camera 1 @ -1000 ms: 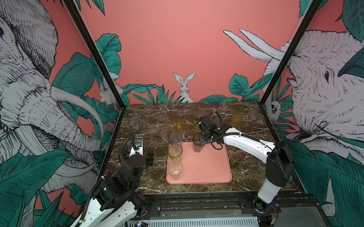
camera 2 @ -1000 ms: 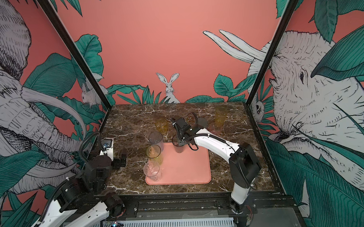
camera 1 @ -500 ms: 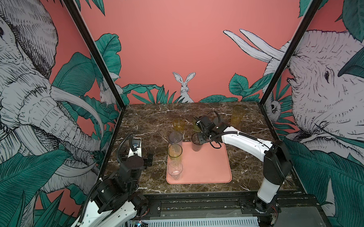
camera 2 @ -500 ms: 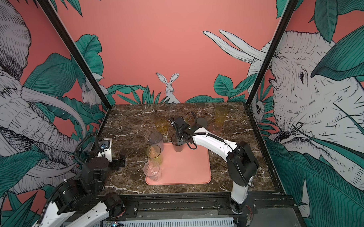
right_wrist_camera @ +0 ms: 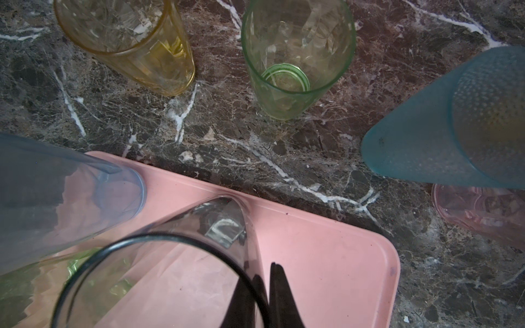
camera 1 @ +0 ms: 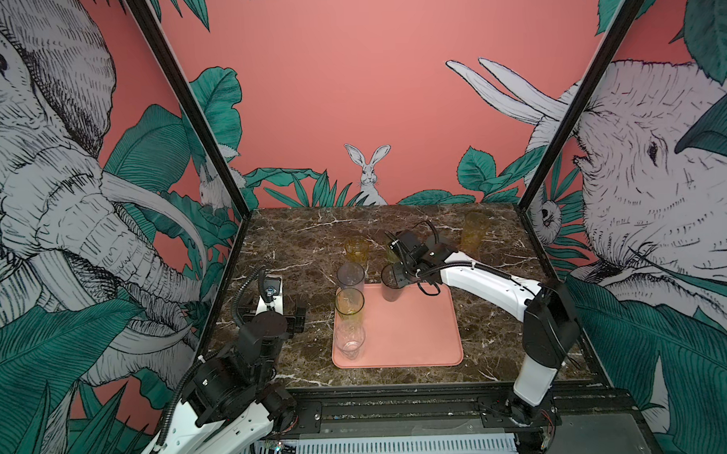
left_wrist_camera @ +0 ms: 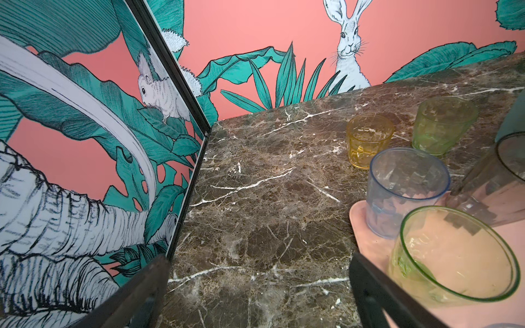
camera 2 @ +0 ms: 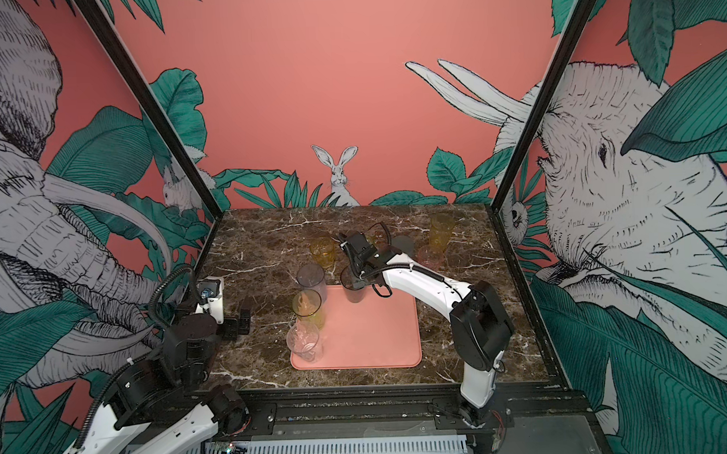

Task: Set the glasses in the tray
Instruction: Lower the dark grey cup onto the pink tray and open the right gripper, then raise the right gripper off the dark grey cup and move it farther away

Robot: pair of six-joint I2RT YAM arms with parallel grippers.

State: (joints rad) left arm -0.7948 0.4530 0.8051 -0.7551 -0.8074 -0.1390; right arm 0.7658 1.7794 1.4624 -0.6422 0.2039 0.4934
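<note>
Tumblers on the way to the tray: we count four of nine glasses at the salmon tray [camera 1: 420,338] and five left to collect. Down the tray's left side stand a clear tumbler [camera 1: 349,341], a yellow-green tumbler [camera 1: 349,309] and a grey tumbler [camera 1: 350,278], all upright and free of any grip. The right gripper [right_wrist_camera: 265,272] has its jaws pressed together on the wall of the smoky tumbler [camera 1: 391,287], one finger inside the rim and one outside. That glass's base sits just inside the tray's far edge (we cannot tell whether it rests on the tray or hangs a little above it).

Out on the marble bench [camera 1: 295,238] five glasses wait. A short amber tumbler [camera 1: 356,248] and a short green tumbler [right_wrist_camera: 295,62] stand just beyond the tray's far edge. A frosted blue tumbler [right_wrist_camera: 440,136] and a pink tumbler [camera 2: 431,257] stand further right, and a tall amber tumbler [camera 1: 474,232] stands near the back right corner.

The left gripper [left_wrist_camera: 258,259] hangs beside the tray's left edge, jaws spread wide and holding nothing. By our reckoning the job is a little short of halfway, and the smoky tumbler's release looks like the step in hand.
</note>
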